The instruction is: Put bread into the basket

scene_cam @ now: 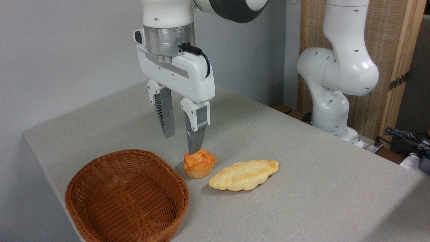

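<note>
The gripper (181,144) is hanging open well above the bun (199,163), one fingertip (194,150) overlapping its top. The basket (100,178) is sitting left of the bun, a braided loaf (244,175) lying right, on the table (302,161).

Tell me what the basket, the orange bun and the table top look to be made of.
Basket: brown woven wicker or rattan, going by the open weave and slight sheen. Bun: looks like baked bread, though its strong orange and smooth gloss could mean a foam or plastic replica. Table top: matte grey, finely textured, probably cloth or felt.
</note>
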